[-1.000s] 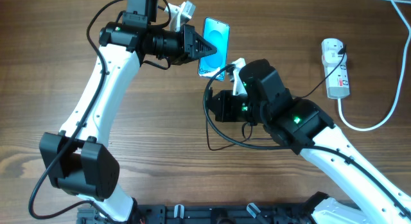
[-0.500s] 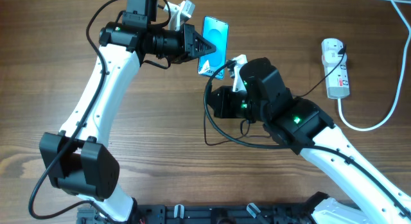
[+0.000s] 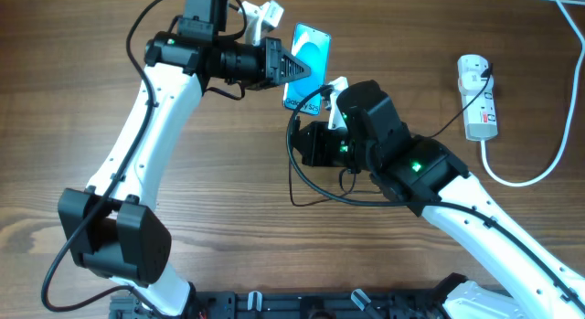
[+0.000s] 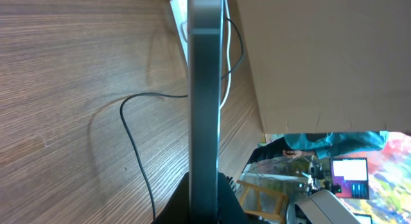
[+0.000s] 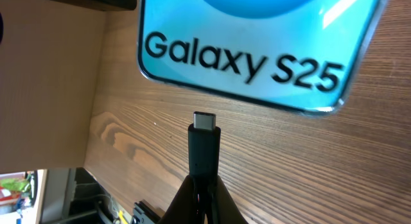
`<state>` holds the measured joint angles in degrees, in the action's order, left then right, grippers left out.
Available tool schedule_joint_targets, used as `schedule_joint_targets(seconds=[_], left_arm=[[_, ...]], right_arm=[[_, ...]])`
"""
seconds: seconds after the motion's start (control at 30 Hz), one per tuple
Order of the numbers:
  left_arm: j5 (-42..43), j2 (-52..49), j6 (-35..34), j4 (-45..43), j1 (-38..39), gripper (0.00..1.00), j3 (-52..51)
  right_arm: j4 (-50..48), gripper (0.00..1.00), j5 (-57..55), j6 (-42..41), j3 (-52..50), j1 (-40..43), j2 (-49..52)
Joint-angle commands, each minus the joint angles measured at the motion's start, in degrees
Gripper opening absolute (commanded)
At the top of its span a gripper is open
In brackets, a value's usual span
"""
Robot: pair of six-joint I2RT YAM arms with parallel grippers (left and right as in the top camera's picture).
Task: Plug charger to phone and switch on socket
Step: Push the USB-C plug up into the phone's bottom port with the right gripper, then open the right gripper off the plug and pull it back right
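The right pincer point(image 5: 204, 189) is seen clamped on the charger point(image 5: 204, 142). The charger's metal tip is pointed at the lower edge of the phone point(image 5: 257, 51) and held just short of it, with a gap showing between the two. The phone is gripped at its side by the left pincer point(image 4: 204, 197), which is closed on it. It is held up over the far middle of the table point(image 3: 238, 191), its blue screen lit with the words "Galaxy S25". The socket point(image 3: 478, 98) lies well apart at the table's right edge, with a thin black cable run to it. The task is judged to be about halfway: phone and charger are in hand and lined up, but the plug is not yet seated and the switch has not been reached. The phone's charging port cannot be made out, and the socket's switch is too small for its position to be told.
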<state>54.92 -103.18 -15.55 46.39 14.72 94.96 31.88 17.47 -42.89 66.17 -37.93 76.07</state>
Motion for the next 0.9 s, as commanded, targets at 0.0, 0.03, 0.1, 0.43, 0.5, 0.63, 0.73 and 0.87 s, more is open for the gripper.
schedule_joint_targets(seconds=[0.0,0.03,0.1,0.43,0.5,0.63,0.73,0.87], left_arm=[[1.46,1.29,1.79,-0.35,0.55,0.04,0.07],[1.73,1.29,1.64,-0.35,0.55,0.04,0.07],[2.91,1.29,1.66,-0.33,0.55,0.04,0.07],[2.86,1.29,1.88,-0.37,0.50,0.04,0.07],[2.86,1.29,1.88,-0.37,0.50,0.04,0.07],[2.86,1.29,1.90,-0.35,0.50,0.04,0.07],[2.86,1.29,1.90,-0.37,0.55,0.04,0.07],[2.86,1.29,1.88,-0.35,0.55,0.04,0.07]], right_arm=[[-0.13,0.04,-1.88,-0.59,1.05,0.28,0.61],[0.24,0.04,-2.78,-0.59,1.05,0.28,0.61],[0.61,0.04,-3.37,-0.59,1.05,0.31,0.61],[0.94,0.04,-4.55,-0.59,1.05,0.31,0.61],[0.50,0.04,-4.48,-0.63,1.05,0.28,0.61],[0.46,0.05,-4.35,-0.61,1.05,0.31,0.61],[0.37,0.04,-4.37,-0.63,1.05,0.31,0.61],[0.55,0.04,-4.59,-0.63,1.05,0.31,0.61]])
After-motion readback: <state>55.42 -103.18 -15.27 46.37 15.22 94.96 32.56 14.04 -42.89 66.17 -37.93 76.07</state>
